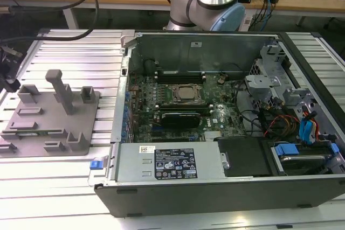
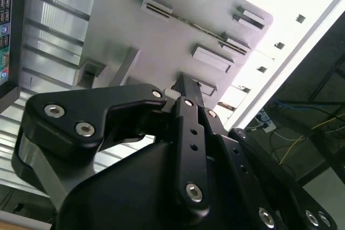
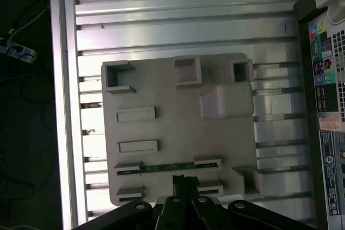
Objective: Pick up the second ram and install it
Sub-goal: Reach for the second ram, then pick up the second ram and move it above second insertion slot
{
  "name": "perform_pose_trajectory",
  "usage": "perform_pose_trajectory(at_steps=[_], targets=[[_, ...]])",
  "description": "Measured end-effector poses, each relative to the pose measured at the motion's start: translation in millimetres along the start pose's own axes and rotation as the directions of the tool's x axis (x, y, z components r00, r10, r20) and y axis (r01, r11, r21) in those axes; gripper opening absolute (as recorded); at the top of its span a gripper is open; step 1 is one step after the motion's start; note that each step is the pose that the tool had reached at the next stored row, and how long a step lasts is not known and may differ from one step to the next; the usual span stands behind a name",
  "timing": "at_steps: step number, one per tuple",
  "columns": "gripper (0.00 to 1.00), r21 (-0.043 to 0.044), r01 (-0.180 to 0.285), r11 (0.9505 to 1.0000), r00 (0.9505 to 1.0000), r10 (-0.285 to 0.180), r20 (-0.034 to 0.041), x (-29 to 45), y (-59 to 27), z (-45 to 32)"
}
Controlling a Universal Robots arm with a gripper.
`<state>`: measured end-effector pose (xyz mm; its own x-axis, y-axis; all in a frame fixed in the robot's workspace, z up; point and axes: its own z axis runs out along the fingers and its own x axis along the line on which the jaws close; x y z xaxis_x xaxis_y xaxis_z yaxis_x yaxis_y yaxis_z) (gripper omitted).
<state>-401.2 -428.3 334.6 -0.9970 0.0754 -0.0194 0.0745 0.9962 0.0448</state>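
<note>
One: How many things matter here, and where do they sit?

Two: Three things: the grey tray (image 1: 51, 133), the second ram and the gripper. In the exterior view the tray lies flat on a ribbed aluminium table (image 1: 70, 47). An open computer case (image 1: 215, 181) stands just beside the tray, on the exterior view's right of it.

One: Where is the second ram?

Two: It is on the tray. In the first wrist view the second ram (image 3: 161, 168) is a thin green stick. It lies level across the gap between two low raised blocks (image 3: 128, 167) of the tray, with one block at each end of the stick. This pair is the second row in from the tray edge nearest the gripper.

One: And the gripper?

Two: The black gripper (image 3: 186, 180) hangs over that same tray edge. Its two tips meet with no gap between them, so it is closed and carries nothing. The tips point at the middle of the ram's length and stop just short of it, apart from the stick. They sit between the ram and the last pair of blocks at the tray's edge. In the second wrist view the gripper (image 2: 183, 82) appears as a bulky black body with silver screw heads. Its narrow tip is aimed at the tray's grey surface.

One: What about the case?

Two: The case sits past the tray's far side from the gripper. Its green motherboard (image 1: 178, 106) is exposed, well apart from the ram on the tray.
</note>
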Motion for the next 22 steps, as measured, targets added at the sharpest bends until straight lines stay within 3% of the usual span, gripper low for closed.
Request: perform_pose_trajectory(at_steps=[5, 22], targets=[[0.08, 0.0005, 0.000, 1.0000, 1.0000, 0.000, -0.0038, 2.7, -4.0, 6.8], [0.08, -0.0119, 0.000, 0.9999, 1.0000, 0.000, -0.0046, 2.7, -4.1, 7.1]])
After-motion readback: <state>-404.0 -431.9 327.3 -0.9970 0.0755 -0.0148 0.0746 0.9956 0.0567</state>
